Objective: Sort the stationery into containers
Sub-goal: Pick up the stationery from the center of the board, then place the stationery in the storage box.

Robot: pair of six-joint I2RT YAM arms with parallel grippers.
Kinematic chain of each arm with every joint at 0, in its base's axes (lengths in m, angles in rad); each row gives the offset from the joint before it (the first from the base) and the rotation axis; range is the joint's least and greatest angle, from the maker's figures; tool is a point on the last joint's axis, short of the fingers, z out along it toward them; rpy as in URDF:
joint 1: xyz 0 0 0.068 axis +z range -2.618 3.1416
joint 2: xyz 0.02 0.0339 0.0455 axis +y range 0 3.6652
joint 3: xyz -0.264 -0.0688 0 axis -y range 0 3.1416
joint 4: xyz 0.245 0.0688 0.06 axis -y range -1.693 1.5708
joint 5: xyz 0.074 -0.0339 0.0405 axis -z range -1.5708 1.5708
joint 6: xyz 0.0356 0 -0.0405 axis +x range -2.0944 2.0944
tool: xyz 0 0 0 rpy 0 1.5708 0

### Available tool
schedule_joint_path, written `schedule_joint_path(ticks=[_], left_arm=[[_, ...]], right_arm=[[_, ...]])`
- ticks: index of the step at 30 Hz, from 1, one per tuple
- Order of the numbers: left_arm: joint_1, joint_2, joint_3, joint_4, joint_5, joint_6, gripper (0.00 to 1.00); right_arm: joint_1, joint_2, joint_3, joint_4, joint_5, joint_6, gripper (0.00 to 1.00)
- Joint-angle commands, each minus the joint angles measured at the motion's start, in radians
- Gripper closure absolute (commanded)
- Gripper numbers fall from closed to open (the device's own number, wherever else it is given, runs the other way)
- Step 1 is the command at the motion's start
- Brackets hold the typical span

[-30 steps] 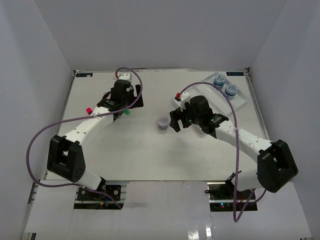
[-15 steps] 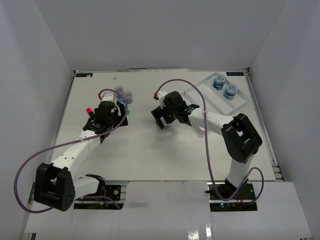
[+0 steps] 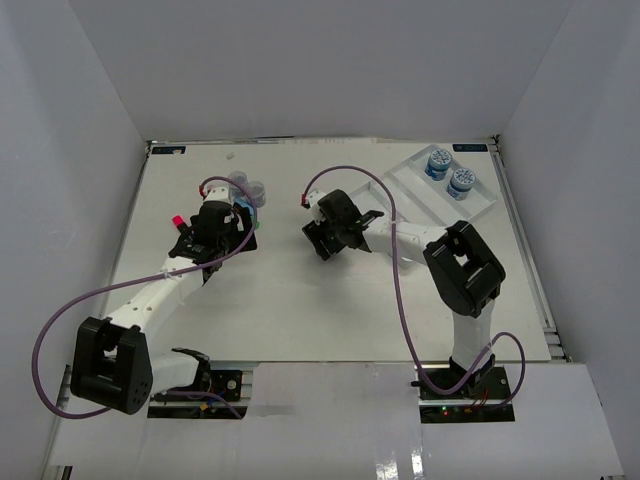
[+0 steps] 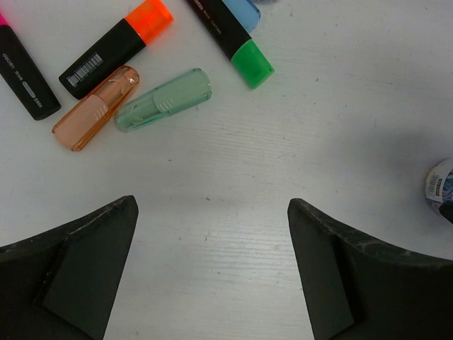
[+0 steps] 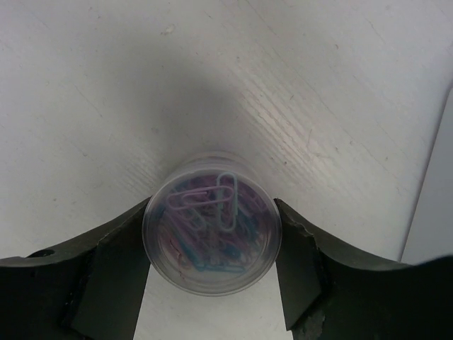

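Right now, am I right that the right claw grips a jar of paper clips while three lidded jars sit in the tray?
Not quite: the top view shows two lidded jars in the tray, not three. The right claw does grip the clip jar.

table point(image 3: 300, 300) | white | holds: tray point(image 3: 415, 185), markers point(image 4: 106, 53), 2 loose caps point(image 4: 164, 99), paperclip jar point(image 5: 211, 221)

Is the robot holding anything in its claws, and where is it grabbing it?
The right claw pinches a clear jar of paper clips by its round sides. The left claw is open and holds nothing.
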Motion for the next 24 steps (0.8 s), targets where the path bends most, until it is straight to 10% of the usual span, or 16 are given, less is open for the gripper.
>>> schedule_joint_path(ticks=[1,24], left_arm=[[0.003,-0.011,0.033,0.016,0.005,0.009,0.02],[0.001,0.008,0.046,0.002,0.039,0.010,0.02]], right_arm=[[-0.006,-0.075,0.043,-0.006,0.038,-0.016,0.63],[-0.552,0.171,0.534,-0.122,0.204,0.225,0.65]])
